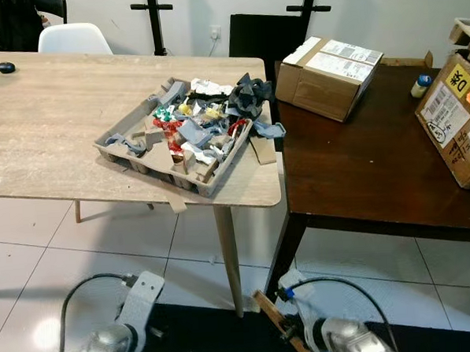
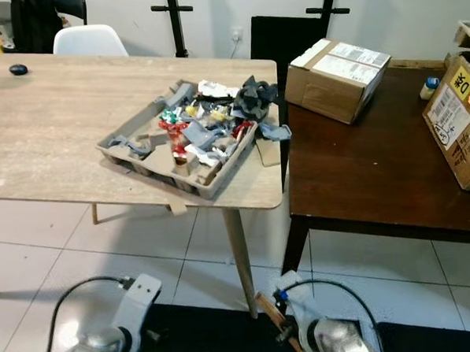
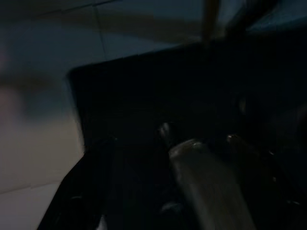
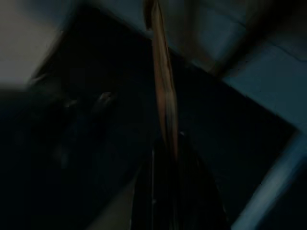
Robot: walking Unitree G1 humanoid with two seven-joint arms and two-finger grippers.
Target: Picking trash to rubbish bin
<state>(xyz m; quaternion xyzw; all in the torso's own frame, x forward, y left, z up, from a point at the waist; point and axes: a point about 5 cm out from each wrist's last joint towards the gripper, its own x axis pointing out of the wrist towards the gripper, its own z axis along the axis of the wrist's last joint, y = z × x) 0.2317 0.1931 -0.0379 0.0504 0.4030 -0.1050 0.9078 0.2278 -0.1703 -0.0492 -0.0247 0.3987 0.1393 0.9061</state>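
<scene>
Right hand [image 1: 294,334] low, clamping cardboard strip [image 1: 276,320]; trash tray [image 1: 178,136] on table [image 1: 51,130].

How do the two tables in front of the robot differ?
The light table has a pale wood-grain top and slim tapered legs; the dark table is deep brown with similarly slim legs. The light table carries a cardboard tray heaped with trash, the dark table holds cardboard boxes. The dark top sits a little lower. Both stand edge to edge on the white tiled floor.

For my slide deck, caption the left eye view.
Cardboard tray of mixed trash on light wooden table, beside dark table holding boxes.
</scene>
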